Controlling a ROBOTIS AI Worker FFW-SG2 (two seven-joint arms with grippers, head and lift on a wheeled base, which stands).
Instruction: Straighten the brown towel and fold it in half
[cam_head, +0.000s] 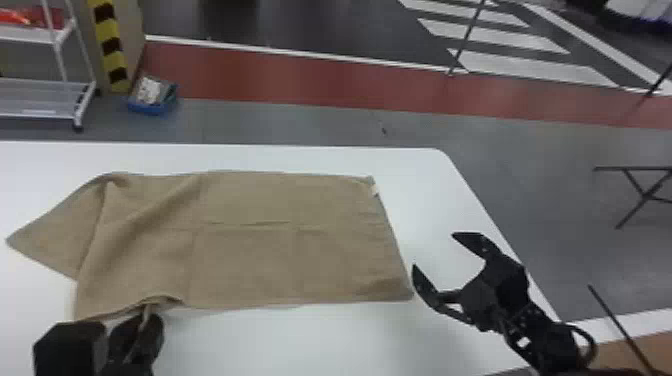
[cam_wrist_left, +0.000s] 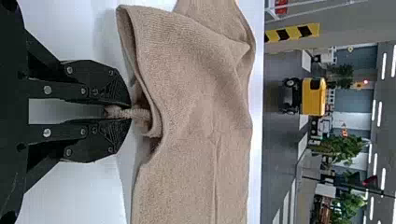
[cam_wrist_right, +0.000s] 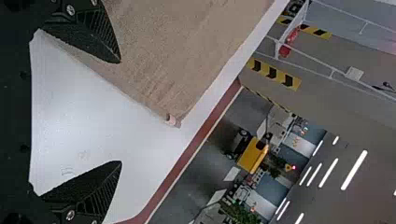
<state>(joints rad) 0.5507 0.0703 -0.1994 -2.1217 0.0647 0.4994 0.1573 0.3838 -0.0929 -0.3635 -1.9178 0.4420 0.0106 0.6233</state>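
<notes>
The brown towel lies spread on the white table, flat on its right part, while its left part is creased, with a corner pointing out to the far left. At the towel's near left edge is my left gripper; in the left wrist view the left gripper is shut on a pinched bit of the towel. My right gripper stands open just beyond the towel's near right corner. In the right wrist view, the right gripper has its fingers wide apart, with the towel's tagged corner farther off.
The white table reaches past the towel on the right, where its edge slants down beside the right arm. On the floor behind are a white rack and a blue bin.
</notes>
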